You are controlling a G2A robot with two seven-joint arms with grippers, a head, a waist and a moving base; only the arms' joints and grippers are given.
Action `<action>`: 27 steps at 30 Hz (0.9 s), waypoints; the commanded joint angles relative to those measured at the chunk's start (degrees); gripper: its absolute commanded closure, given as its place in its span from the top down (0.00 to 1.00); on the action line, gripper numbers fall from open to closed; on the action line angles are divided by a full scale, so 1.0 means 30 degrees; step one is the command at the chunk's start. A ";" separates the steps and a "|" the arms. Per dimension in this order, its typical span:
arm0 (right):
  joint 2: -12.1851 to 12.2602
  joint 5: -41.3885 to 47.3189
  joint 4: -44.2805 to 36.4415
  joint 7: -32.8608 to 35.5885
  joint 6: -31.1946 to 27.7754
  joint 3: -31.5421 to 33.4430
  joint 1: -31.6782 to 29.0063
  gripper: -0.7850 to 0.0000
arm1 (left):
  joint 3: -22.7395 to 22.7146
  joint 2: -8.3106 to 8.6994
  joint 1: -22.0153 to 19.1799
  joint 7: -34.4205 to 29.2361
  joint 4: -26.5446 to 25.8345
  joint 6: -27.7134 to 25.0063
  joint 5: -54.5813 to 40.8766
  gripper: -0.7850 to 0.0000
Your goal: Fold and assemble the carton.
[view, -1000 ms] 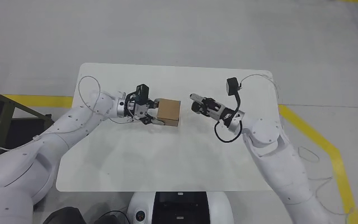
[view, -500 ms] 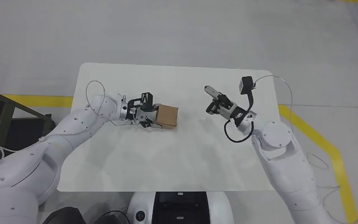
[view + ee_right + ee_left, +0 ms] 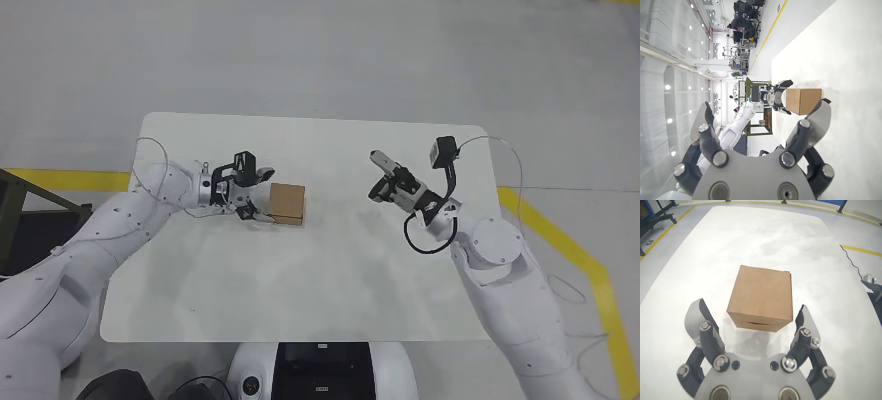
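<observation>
Top view: the closed carton (image 3: 287, 203) was left standing on the surface (image 3: 300, 290), left of centre. The left end effector (image 3: 260, 194), clamped on it a second earlier, had been spread wide and drawn back, just beside the box but clear of it. The right end effector (image 3: 376, 175), likewise spread wide, had been withdrawn well apart. With the visible faces shut, assembly was judged essentially complete.

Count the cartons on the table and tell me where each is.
1. The closed brown carton stands on the white table, right in front of the open left gripper, not gripped. The right gripper is farther off. Nothing seems hidden.
</observation>
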 commanded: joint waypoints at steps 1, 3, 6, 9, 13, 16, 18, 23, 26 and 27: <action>0.0023 -0.0031 -0.0018 -0.0056 -0.0291 0.0185 -0.0069 1.00 | -0.0495 0.0220 -0.0002 0.0462 -0.0038 -0.0137 -0.0289 1.00; 0.0053 -0.0165 0.0005 -0.0204 -0.0676 0.0432 -0.0175 1.00 | -0.1030 0.0495 -0.0001 0.0927 -0.0069 -0.0301 -0.0507 1.00; 0.0093 -0.0927 0.0072 -0.0799 -0.1441 0.0694 -0.0358 1.00 | -0.1890 0.0957 0.0095 0.1537 -0.0155 -0.0621 -0.0899 1.00; 0.0121 -0.1940 0.0294 -0.1387 -0.2244 0.0816 -0.0472 1.00 | -0.2863 0.1420 0.0257 0.1747 -0.0250 -0.0408 -0.1405 1.00; 0.0195 -0.4356 0.0833 -0.2392 -0.2776 0.0946 -0.0454 1.00 | -0.4123 0.2013 0.0643 0.1102 -0.0514 -0.0063 -0.2168 1.00; 0.0255 -0.5999 0.1212 -0.2963 -0.3140 0.1092 -0.0356 1.00 | -0.4989 0.2438 0.1130 0.0192 -0.0871 -0.0011 -0.2858 1.00; 0.0302 -0.6975 0.1422 -0.3314 -0.3488 0.1267 -0.0304 1.00 | -0.5567 0.2717 0.1469 -0.0592 -0.1149 0.0053 -0.3315 1.00; 0.0458 -0.9440 0.1815 -0.3713 -0.4016 0.1765 -0.0132 1.00 | -0.7110 0.3460 0.2384 -0.2535 -0.2086 -0.0274 -0.4623 1.00; 0.0557 -1.1007 0.1818 -0.3874 -0.4306 0.2035 0.0030 1.00 | -0.7984 0.3882 0.2991 -0.3777 -0.2848 -0.0564 -0.5362 1.00; 0.0592 -1.1645 0.1819 -0.3925 -0.4387 0.2088 0.0070 1.00 | -0.8268 0.4014 0.3206 -0.4143 -0.3126 -0.0645 -0.5608 1.00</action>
